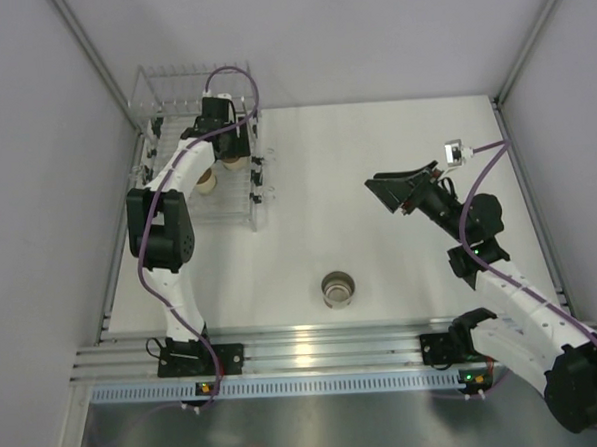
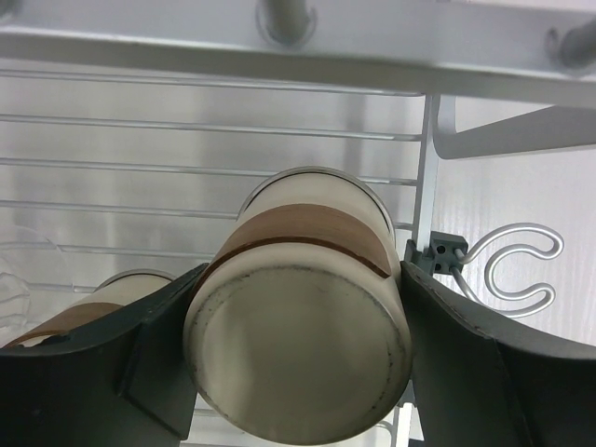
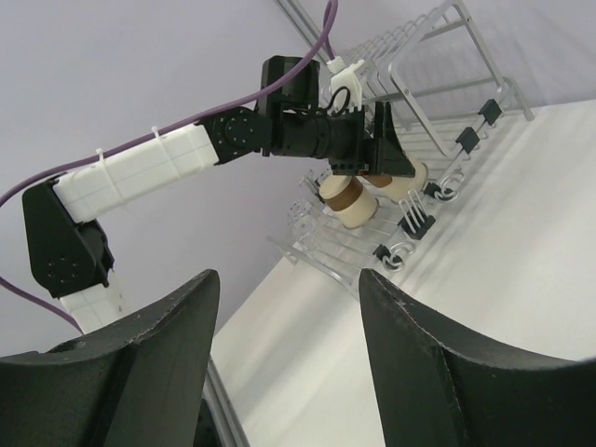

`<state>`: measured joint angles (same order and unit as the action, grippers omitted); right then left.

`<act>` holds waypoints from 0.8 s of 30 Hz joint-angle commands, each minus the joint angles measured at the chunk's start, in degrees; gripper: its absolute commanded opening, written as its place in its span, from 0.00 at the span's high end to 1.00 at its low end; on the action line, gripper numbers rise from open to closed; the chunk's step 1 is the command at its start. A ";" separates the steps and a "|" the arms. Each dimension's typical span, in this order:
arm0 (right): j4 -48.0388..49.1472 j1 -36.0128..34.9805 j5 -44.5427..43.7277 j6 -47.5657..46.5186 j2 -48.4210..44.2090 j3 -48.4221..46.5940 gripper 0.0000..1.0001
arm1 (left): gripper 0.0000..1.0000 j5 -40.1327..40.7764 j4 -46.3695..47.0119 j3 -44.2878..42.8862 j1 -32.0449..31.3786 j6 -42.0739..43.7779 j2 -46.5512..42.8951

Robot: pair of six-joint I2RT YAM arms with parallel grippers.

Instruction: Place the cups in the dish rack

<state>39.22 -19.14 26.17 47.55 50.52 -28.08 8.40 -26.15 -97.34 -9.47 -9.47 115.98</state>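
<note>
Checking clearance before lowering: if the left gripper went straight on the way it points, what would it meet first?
Probably the dish rack: the left gripper, shut on a cream cup, points at its tines. How far is unclear. A second cream cup lies close beside.

White table (image 1: 376, 179), flat, matte. Grey side panels, left (image 1: 27, 198) and right (image 1: 589, 188); pale back panel (image 1: 319, 32). Two slanted metal posts (image 1: 95, 59) at the far corners. Ribbed aluminium rail (image 1: 325, 344) along the table's near edge. Black clips (image 3: 416, 222) with silver wire loops.
</note>
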 commanded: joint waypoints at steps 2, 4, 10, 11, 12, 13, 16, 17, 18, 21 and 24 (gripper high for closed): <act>1.21 1.03 0.63 -1.06 -1.13 -1.63 0.38 | 1.00 1.34 -1.27 -1.54 0.25 0.51 0.73; 1.21 1.12 0.63 -1.14 -1.30 -1.63 0.38 | 1.00 2.31 -1.62 -1.45 0.16 0.60 0.73; 1.03 1.29 0.72 -1.14 -1.48 -1.54 0.38 | 1.00 5.22 -2.06 -0.92 0.16 0.34 0.12; 1.03 1.21 0.63 -1.06 -1.48 -1.54 0.38 | 1.00 5.22 -2.15 -0.83 0.16 0.33 -0.14; 1.03 1.29 0.63 -0.97 -1.48 -1.54 0.38 | 1.00 4.96 -2.06 -0.66 0.16 0.25 -0.23; 1.03 1.21 0.63 -0.97 -1.48 -1.54 0.38 | 1.00 4.87 -2.15 -0.48 0.16 0.25 -0.49; 1.12 1.29 0.63 -0.71 -1.57 -1.54 0.37 | 1.00 4.78 -2.24 0.04 0.16 0.16 -0.67; 1.21 1.29 0.63 -0.62 -1.65 -1.37 0.37 | 1.00 4.61 -2.32 0.04 0.16 0.07 -0.67; 1.29 1.29 0.63 -0.62 -1.74 -1.37 0.37 | 1.00 4.43 -2.67 0.13 0.16 0.07 -0.67; 1.30 1.29 0.63 -0.53 -2.00 -1.28 0.37 | 1.00 4.08 -2.85 0.66 0.16 -0.11 -0.67; 1.21 1.38 0.63 -0.35 -2.36 -1.19 0.37 | 1.00 4.07 -2.94 1.01 0.16 -0.19 -0.58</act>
<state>39.13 -18.92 26.24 47.59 49.60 -28.08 11.66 -26.76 -97.23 -9.58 -9.28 116.01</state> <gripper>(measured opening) 0.626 0.791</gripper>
